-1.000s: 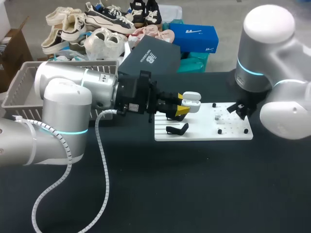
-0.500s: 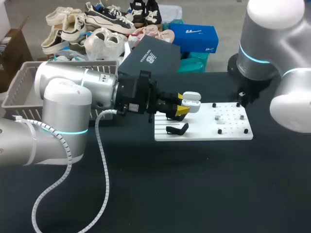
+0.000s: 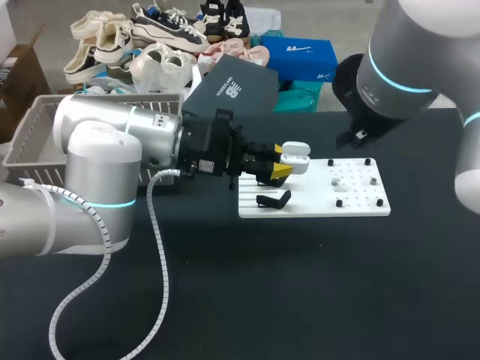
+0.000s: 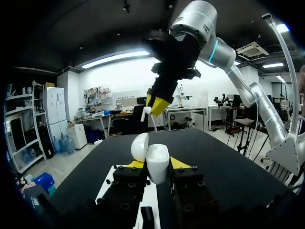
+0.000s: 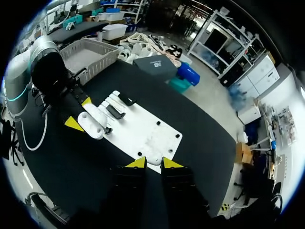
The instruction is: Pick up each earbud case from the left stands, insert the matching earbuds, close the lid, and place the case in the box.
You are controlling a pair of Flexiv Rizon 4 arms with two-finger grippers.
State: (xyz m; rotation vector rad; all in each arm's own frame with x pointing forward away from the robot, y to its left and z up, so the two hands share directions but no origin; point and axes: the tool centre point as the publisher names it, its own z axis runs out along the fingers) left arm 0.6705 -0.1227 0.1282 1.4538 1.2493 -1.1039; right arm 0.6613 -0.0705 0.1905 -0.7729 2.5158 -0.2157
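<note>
Black bench (image 3: 300,285) carries a white board (image 3: 352,204). Left claw (image 3: 283,162) grips the open earbud case (image 3: 298,158) over the board's left end. Right claw (image 4: 157,102), raised above the board, pinches a white earbud (image 4: 146,111).

My left arm (image 3: 112,150) comes in from the left and reaches across the black table (image 3: 300,285). Its left gripper (image 3: 281,161) is clamped on a white earbud case (image 3: 298,159) with the lid raised, over the left end of the white board (image 3: 315,206). A black stand (image 3: 274,199) sits on the board just beside the case. Small black pegs (image 3: 339,202) dot the board's right half. My right arm (image 3: 397,75) hangs over the board's far edge, with the right gripper (image 3: 354,137) a dark shape there. A grey basket (image 3: 30,124) sits behind my left arm.
</note>
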